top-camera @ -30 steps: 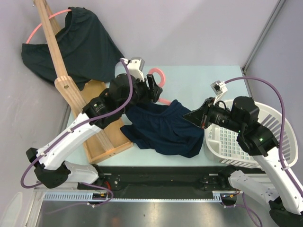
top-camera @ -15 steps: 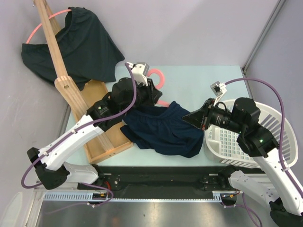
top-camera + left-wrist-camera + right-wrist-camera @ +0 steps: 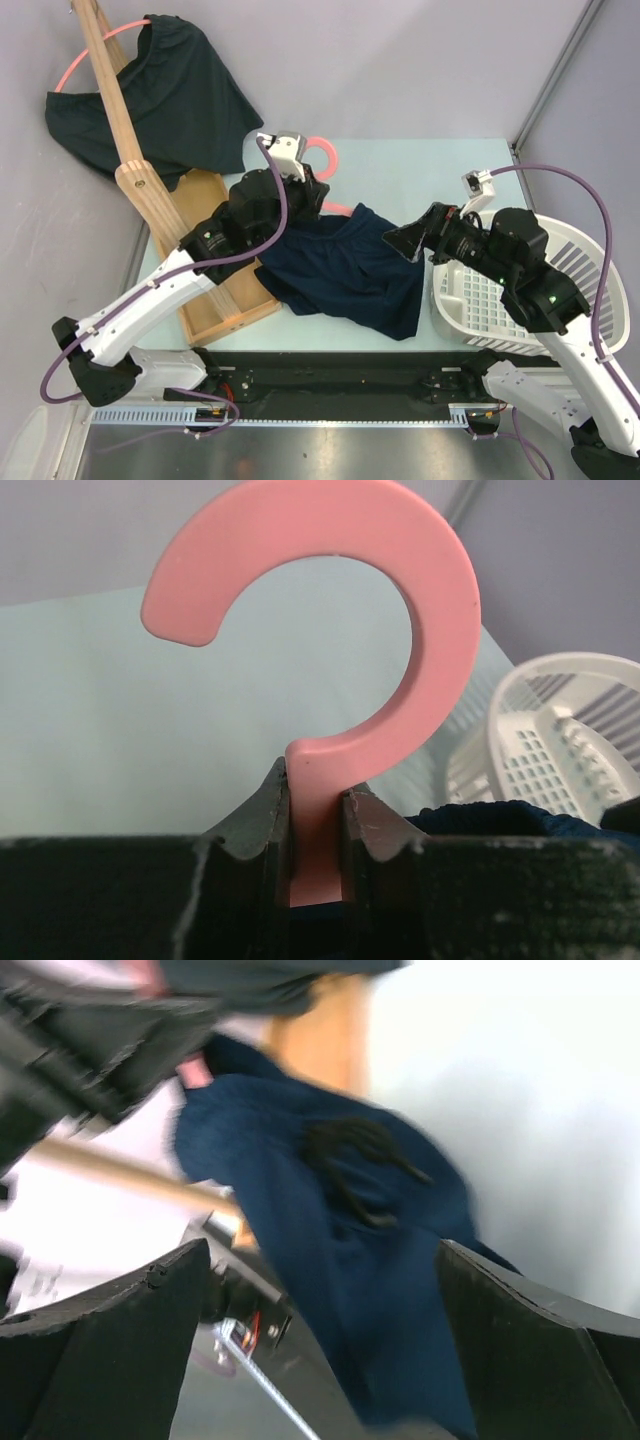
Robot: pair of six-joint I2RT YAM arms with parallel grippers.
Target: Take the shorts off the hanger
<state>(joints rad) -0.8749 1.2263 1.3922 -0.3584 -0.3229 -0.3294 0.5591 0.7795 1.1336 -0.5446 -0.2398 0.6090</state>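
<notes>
Soft navy-blue cloth shorts [image 3: 345, 272] hang above the middle of the table [image 3: 440, 165], a pink plastic hanger [image 3: 447, 610] reaching under their far edge, hook exposed. Blackish dark-green shorts [image 3: 185, 100] hang spread from a second pink hanger [image 3: 72, 65] at far left

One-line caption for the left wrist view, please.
Left gripper clamped on the pink hanger just below its hook, navy shorts and white basket at lower right.

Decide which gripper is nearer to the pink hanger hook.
Left. The left gripper is clamped on the pink hanger hook; the right gripper stands open, apart to its right, by the navy shorts.
</notes>
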